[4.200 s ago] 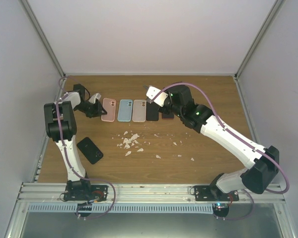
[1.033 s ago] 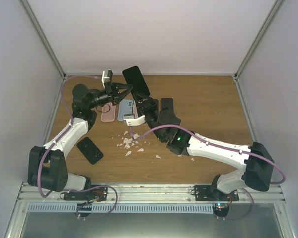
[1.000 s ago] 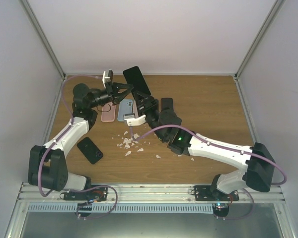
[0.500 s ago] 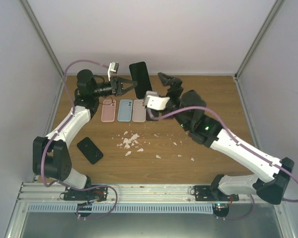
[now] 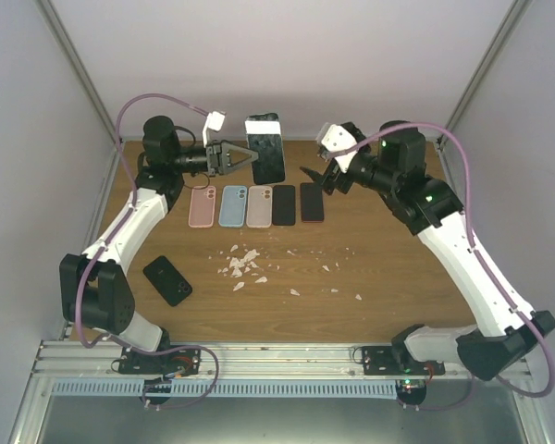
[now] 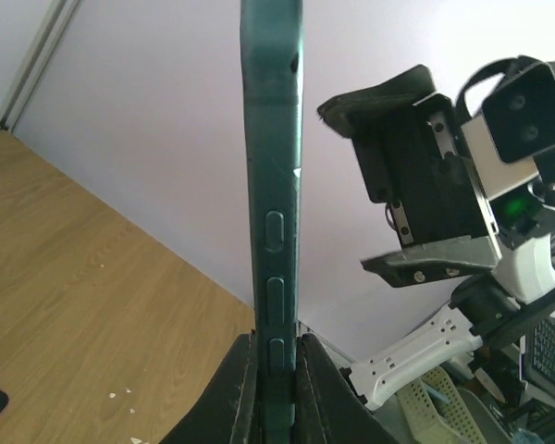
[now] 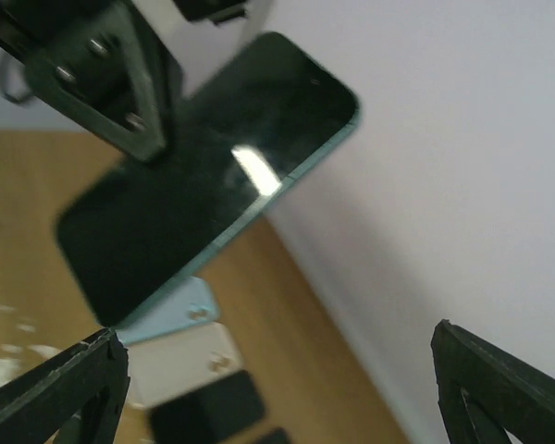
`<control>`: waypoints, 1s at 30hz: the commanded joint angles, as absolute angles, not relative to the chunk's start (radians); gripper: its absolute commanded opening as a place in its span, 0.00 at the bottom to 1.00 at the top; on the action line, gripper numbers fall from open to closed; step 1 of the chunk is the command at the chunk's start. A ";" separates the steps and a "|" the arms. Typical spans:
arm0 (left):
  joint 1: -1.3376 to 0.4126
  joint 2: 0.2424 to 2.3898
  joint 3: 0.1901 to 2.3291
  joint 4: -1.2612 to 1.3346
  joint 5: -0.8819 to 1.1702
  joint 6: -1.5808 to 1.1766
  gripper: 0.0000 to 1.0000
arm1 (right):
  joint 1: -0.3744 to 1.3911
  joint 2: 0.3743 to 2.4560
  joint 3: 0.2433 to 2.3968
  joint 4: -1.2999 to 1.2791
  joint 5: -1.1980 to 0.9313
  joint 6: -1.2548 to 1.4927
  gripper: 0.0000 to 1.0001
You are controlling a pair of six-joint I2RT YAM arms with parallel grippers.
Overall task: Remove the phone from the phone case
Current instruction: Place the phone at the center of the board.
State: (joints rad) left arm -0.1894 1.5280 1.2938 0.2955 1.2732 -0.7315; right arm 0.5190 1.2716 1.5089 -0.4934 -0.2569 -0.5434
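Nearest, well short of the left claw, a black phone [image 5: 167,279] lies flat on the table [image 5: 398,277], with white crumbs [image 5: 242,264] to its right. Farther back, beneath both claws, runs a row of cases [image 5: 232,205]: pink, blue, pale pink, then two black. The left claw [image 6: 276,375] is clamped tight on one edge of the teal-cased phone [image 5: 265,148], held upright in the air. The right claw [image 6: 347,185] is just beyond the phone, apart from it, gaping wide and empty.

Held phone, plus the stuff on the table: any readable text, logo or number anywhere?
No readable text in any view.
phone: screen dark, only a glare streak, no logo or characters.
case: seen edge-on, side buttons only, no marking.
row of five on the table: too small to tell any print.
loose phone: too small, nothing legible.
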 commanded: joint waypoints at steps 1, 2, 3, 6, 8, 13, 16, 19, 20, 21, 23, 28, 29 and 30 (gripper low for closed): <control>-0.219 1.511 1.320 0.315 1.305 -0.631 0.00 | 0.463 1.319 1.538 -0.547 -0.663 -0.261 0.89; -0.228 1.506 1.317 0.314 1.304 -0.621 0.00 | 0.451 1.326 1.535 -0.526 -0.706 -0.198 0.89; -0.237 1.500 1.313 0.314 1.304 -0.612 0.00 | 0.438 1.335 1.534 -0.506 -0.751 -0.152 0.88; -0.268 1.480 1.304 0.317 1.297 -0.581 0.00 | 0.390 1.366 1.538 -0.451 -0.876 -0.022 0.85; -0.286 1.473 1.304 0.319 1.289 -0.570 0.00 | 0.360 1.387 1.530 -0.417 -0.959 0.065 0.81; -0.321 1.468 1.304 0.338 1.268 -0.573 0.00 | 0.339 1.401 1.480 -0.334 -1.058 0.191 0.71; -0.330 1.468 1.305 0.349 1.262 -0.580 0.00 | 0.337 1.395 1.451 -0.284 -1.074 0.246 0.66; -0.341 1.467 1.306 0.355 1.254 -0.580 0.00 | 0.338 1.394 1.413 -0.212 -1.078 0.312 0.64; -0.347 1.466 1.306 0.356 1.250 -0.581 0.00 | 0.339 1.395 1.399 -0.186 -1.079 0.339 0.62; -0.351 1.466 1.307 0.358 1.248 -0.584 0.00 | 0.338 1.397 1.387 -0.165 -1.083 0.363 0.58; -0.354 1.469 1.310 0.358 1.247 -0.586 0.00 | 0.339 1.401 1.371 -0.136 -1.090 0.387 0.49; -0.355 1.477 1.310 0.350 1.241 -0.586 0.00 | 0.338 1.399 1.363 -0.120 -1.094 0.398 0.24; -0.356 1.478 1.308 0.347 1.239 -0.583 0.00 | 0.338 1.397 1.362 -0.120 -1.093 0.399 0.18; -0.356 1.480 1.307 0.343 1.238 -0.579 0.00 | 0.338 1.394 1.360 -0.120 -1.093 0.398 0.14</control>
State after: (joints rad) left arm -0.3492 1.5066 1.2938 0.2741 1.2522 -0.5976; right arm 0.3447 1.4010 1.3697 -0.1699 -1.0752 0.3649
